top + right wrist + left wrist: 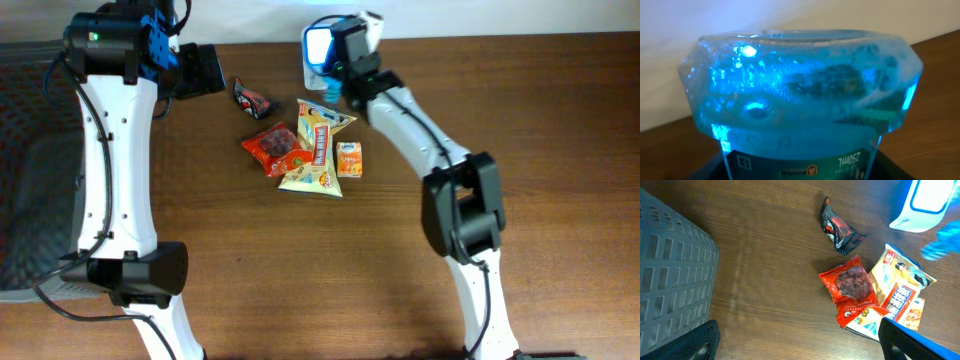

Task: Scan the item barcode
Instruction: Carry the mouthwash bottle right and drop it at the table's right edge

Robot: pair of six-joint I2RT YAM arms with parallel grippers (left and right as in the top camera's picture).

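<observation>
Bottle (840, 162) clamped in the right hand (800, 170).

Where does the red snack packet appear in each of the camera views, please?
Overhead: the red snack packet lies near the table's middle, at the left edge of the snack pile.
Left wrist: the packet is right of centre, overlapping the yellow bag.
Right wrist: not in it.
Shared landmark: the black wrapper, just above the packet in the overhead and left wrist pictures.

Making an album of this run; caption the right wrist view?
Bottle held close before the camera, glowing blue.
</observation>
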